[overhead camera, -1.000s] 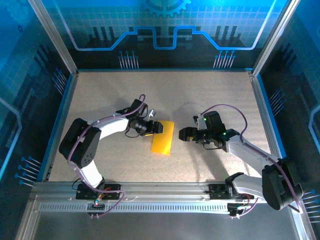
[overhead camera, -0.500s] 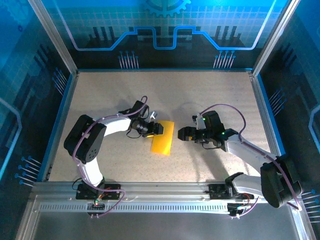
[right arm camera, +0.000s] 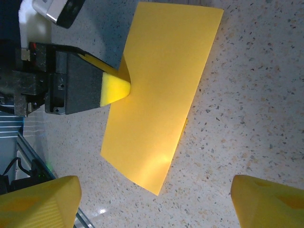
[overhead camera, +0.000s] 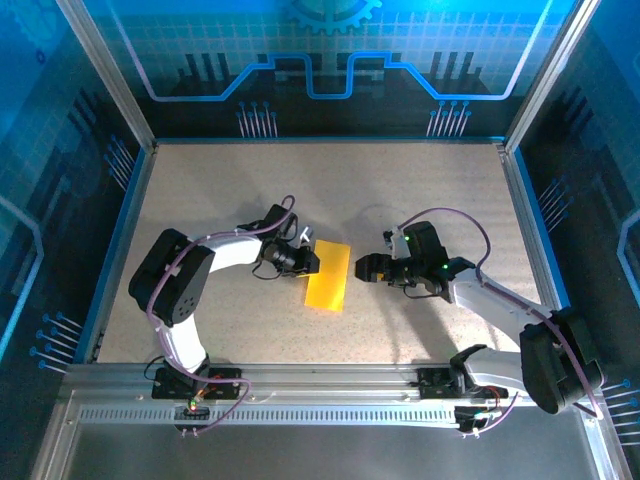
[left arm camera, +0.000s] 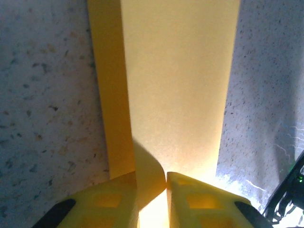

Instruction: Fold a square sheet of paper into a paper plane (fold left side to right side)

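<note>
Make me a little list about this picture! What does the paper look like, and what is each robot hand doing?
paper: yellow sheet of paper, folded into a long rectangle, lying on the table
left gripper: closing at the paper's left edge, not yet pinching it
right gripper: open, beside the paper's right edge, not touching it

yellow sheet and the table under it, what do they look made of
yellow sheet: looks like thin matte paper; its edge curls up softly where the left gripper is closing on it. table: probably a hard speckled stone-look or laminate top, with a slight sheen; cannot tell which.
</note>
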You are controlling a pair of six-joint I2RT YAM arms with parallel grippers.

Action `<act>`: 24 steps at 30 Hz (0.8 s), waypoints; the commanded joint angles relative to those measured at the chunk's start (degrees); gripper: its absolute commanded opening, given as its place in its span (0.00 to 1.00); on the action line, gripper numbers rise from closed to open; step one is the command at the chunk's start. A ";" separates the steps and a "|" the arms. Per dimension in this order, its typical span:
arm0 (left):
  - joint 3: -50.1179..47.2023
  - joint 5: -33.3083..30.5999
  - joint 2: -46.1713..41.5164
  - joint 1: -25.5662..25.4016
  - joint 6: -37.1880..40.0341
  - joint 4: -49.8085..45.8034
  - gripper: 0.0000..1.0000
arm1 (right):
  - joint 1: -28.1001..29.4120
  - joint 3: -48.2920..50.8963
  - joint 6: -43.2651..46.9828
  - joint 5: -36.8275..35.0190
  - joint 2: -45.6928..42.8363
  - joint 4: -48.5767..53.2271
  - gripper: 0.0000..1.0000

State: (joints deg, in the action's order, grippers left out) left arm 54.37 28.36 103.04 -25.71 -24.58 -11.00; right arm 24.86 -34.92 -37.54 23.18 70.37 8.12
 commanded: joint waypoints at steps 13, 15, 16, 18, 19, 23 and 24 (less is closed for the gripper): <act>-5.38 0.94 -7.82 0.31 -7.89 1.12 0.06 | 12.01 0.07 3.08 -8.28 -1.15 -2.00 0.77; -5.72 1.22 -8.20 0.03 -9.76 1.17 0.05 | 16.56 0.19 4.40 -13.09 -1.54 -2.38 0.76; -5.79 1.21 -8.27 -0.10 -10.49 1.08 0.05 | 19.04 0.20 5.39 -15.93 -1.66 -2.50 0.76; -5.66 1.25 -8.36 -0.52 -11.50 0.43 0.05 | 24.48 0.06 7.74 -22.61 -1.16 -2.59 0.76; -5.51 1.12 -8.39 -0.69 -11.90 -0.11 0.04 | 27.14 0.03 9.11 -25.61 -0.82 -2.71 0.76; -4.99 0.95 -8.21 -0.93 -13.06 -1.99 0.03 | 36.48 0.29 14.30 -38.12 0.96 -4.02 0.78; -4.89 0.96 -8.21 -0.95 -13.34 -2.19 0.03 | 38.17 0.29 15.57 -40.25 1.46 -4.33 0.79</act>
State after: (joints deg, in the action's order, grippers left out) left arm 49.34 28.36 96.27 -26.33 -35.75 -10.63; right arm 59.27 -34.92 -27.64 -4.54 70.54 5.32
